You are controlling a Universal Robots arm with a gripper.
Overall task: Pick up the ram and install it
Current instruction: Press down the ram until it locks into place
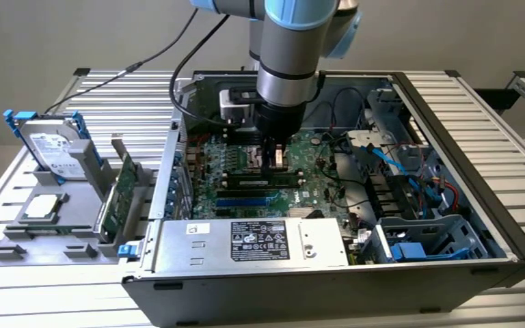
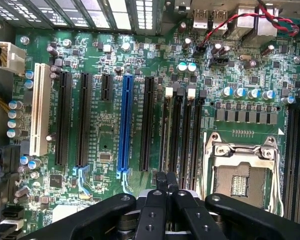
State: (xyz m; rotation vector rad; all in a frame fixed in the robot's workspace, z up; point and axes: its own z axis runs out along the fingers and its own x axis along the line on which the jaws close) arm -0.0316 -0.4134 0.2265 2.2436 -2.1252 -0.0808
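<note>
My gripper (image 1: pixel 276 166) reaches down into the open computer case (image 1: pixel 445 102), with its tips at the black memory slots (image 1: pixel 262 184) of the green motherboard (image 2: pixel 105 135). The ram (image 1: pixel 260 179) is a long thin green stick that sits at one of those slots, right under the tips. In the wrist view the black fingers (image 2: pixel 160 192) are pressed together. The ram (image 2: pixel 165 135) is seen edge-on there as a thin line running away from them along the slot beside the white latch (image 2: pixel 169 92). How deep it sits in the slot is hidden.
The metal CPU socket (image 2: pixel 242 172) lies beside the memory slots, with a blue slot (image 2: pixel 124 125) and a white slot (image 2: pixel 39 110) further over. Outside the case, at the exterior view's left, a grey fixture (image 1: pixel 57 239) holds a hard drive (image 1: pixel 51 147) and a wider green card (image 1: pixel 117 195). Cables (image 1: pixel 399 164) fill the case's right side.
</note>
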